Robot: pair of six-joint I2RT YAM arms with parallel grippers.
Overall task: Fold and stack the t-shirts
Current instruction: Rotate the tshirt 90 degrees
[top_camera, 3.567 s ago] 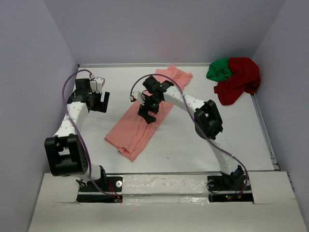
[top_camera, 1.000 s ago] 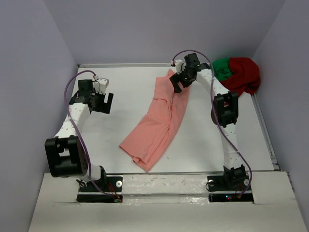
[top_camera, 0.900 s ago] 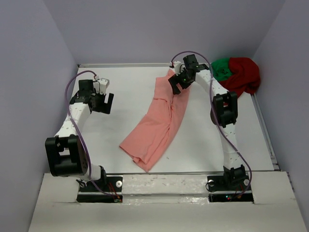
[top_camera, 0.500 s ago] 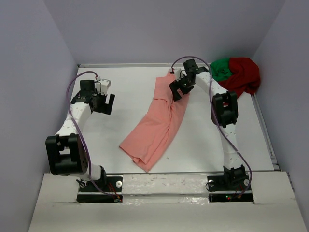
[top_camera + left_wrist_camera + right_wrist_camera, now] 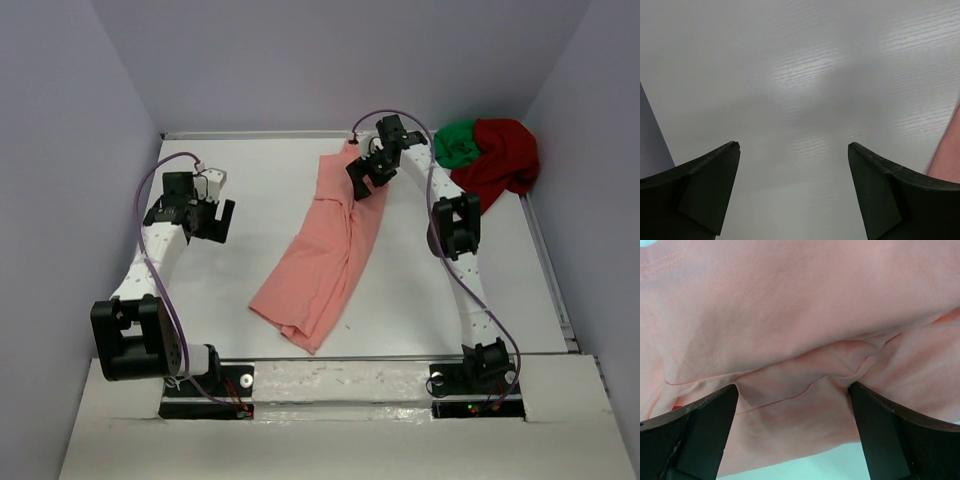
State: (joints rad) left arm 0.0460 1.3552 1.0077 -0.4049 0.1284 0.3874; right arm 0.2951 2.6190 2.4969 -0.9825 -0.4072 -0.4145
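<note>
Overhead: spreading step seemingly going on; pink shirt [image 5: 325, 255] lying on table [image 5: 250, 170], long axis running near-left to far-right. Right gripper [image 5: 362, 183] pressing on its far end, left gripper [image 5: 213, 218] well left. Left wrist: jaws gaping, empty. Right wrist: jaws gaping on creased cloth, gripping nothing; next likely pinching hem.

The salmon-pink t-shirt [image 5: 805, 315] is soft, matt cloth, creased. The table [image 5: 805, 75] is smooth and white, with faint grain lines and a dull sheen. The left hand [image 5: 794, 146] looks like matt black plastic.
</note>
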